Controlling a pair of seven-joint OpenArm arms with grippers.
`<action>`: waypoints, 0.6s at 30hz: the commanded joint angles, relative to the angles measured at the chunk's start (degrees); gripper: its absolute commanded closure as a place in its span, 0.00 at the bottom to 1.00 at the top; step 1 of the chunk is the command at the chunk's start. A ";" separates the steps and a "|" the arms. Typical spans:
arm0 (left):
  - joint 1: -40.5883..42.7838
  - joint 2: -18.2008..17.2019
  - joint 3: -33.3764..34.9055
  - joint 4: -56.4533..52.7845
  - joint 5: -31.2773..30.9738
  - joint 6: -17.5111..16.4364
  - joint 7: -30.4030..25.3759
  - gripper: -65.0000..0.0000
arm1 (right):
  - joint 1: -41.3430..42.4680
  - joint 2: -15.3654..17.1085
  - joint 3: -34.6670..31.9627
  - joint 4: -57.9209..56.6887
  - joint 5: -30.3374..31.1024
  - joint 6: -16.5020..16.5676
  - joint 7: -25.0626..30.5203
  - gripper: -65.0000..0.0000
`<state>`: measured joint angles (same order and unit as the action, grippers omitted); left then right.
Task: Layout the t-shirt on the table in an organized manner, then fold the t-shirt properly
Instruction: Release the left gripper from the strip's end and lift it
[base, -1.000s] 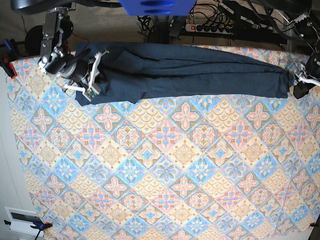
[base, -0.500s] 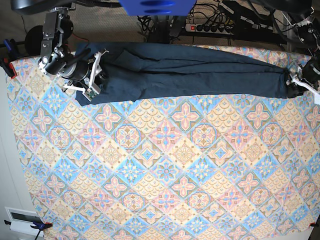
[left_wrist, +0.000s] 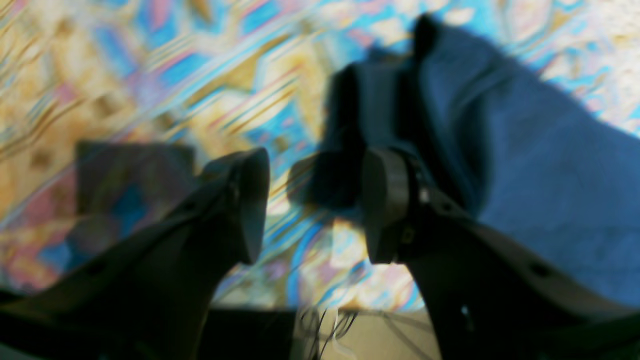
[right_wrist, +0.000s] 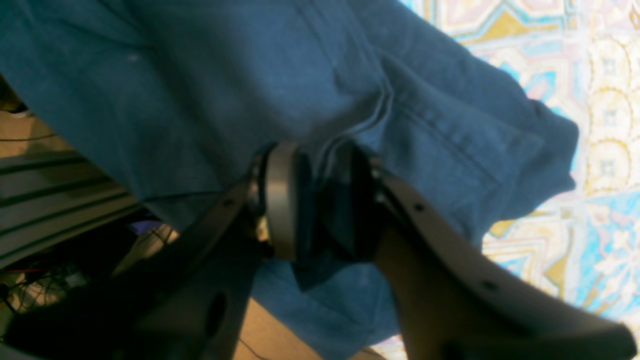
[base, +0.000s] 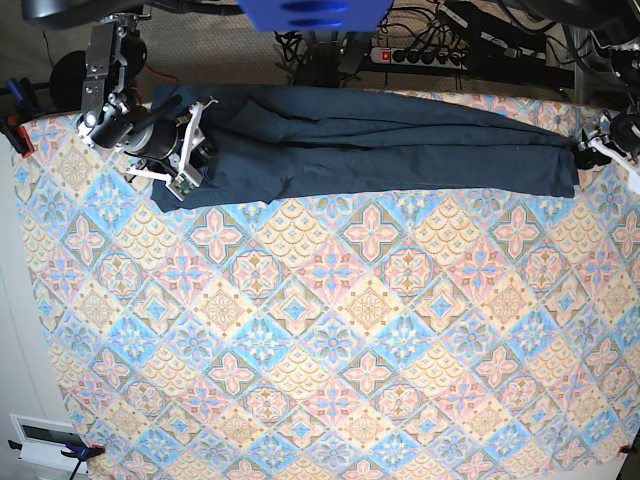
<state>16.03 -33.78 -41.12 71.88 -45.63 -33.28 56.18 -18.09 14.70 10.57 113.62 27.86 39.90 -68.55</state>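
Grey carpet floor (base: 220, 55) behind, w/ black power strip (base: 425, 55) & tangled cables (base: 300, 45).

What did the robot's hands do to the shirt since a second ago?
The left gripper opened and came down a little near the t-shirt's end. The right gripper loosened, though cloth is still between its fingers. The t-shirt stayed stretched in a long band along the far edge.

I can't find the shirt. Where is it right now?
In the base view the t-shirt lies stretched in a long band along the far edge of the table, running between the right gripper on that view's left and the left gripper on its right.
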 joint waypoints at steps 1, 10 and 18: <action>-0.08 -0.81 -0.33 0.69 -0.84 -0.44 -0.40 0.53 | 0.55 0.55 0.20 0.97 0.76 0.10 0.99 0.74; -0.16 1.65 2.31 0.61 -0.57 -0.44 -0.67 0.54 | 0.55 0.55 0.29 1.06 0.85 0.10 0.99 0.74; 0.01 2.62 6.97 0.61 -0.66 -0.35 -4.36 0.56 | 0.55 0.55 0.47 1.06 0.85 0.10 0.99 0.74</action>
<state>15.86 -30.44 -34.26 72.01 -46.57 -33.26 50.28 -17.93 14.74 10.63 113.62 27.88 39.90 -68.47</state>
